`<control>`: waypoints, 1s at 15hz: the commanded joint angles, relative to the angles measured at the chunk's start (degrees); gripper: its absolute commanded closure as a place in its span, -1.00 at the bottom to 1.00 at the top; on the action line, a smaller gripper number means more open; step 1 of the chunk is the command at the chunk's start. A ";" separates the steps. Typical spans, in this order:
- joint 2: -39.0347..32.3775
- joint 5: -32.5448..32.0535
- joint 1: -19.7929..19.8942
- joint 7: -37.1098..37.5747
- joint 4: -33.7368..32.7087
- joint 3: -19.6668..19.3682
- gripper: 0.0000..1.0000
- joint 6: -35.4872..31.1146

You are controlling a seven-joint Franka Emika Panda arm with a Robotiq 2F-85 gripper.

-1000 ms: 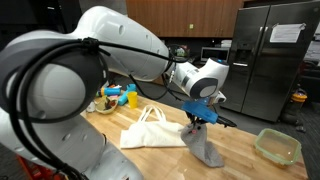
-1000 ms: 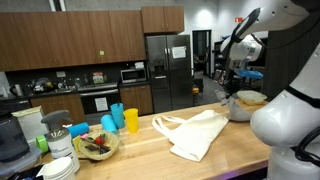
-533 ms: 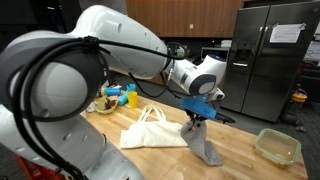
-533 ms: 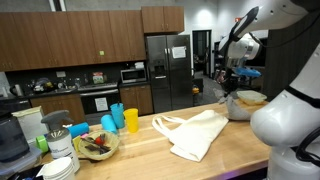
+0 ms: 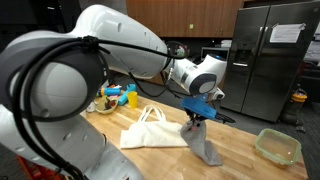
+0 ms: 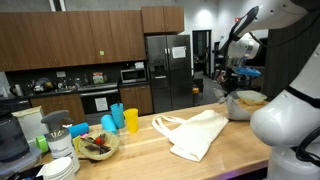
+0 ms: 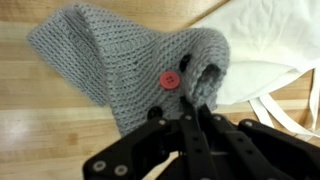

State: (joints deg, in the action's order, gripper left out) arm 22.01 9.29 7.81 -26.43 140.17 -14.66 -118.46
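Observation:
My gripper is shut on a grey knitted cloth with a red button; the jaws pinch its edge just beside the button. In an exterior view the grey cloth hangs from the gripper with its lower end resting on the wooden counter. A cream tote bag lies flat on the counter right beside it, its straps toward the back. From the opposite side the gripper shows small at the counter's far end, beyond the tote bag.
A clear green-tinted container sits near the counter's edge. A bowl of items, blue and yellow cups and stacked bowls crowd one end. The container stands well apart from the gripper. A steel fridge is behind.

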 commanded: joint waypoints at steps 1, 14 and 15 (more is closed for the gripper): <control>0.53 -0.74 -0.35 1.51 -0.85 0.24 0.98 1.89; 4.89 -1.29 -3.18 9.23 0.34 6.20 0.98 3.00; 5.02 -1.29 -3.18 9.60 0.42 6.32 0.98 3.01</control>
State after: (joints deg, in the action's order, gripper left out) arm 25.31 9.11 4.97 -19.11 140.21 -8.54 -116.44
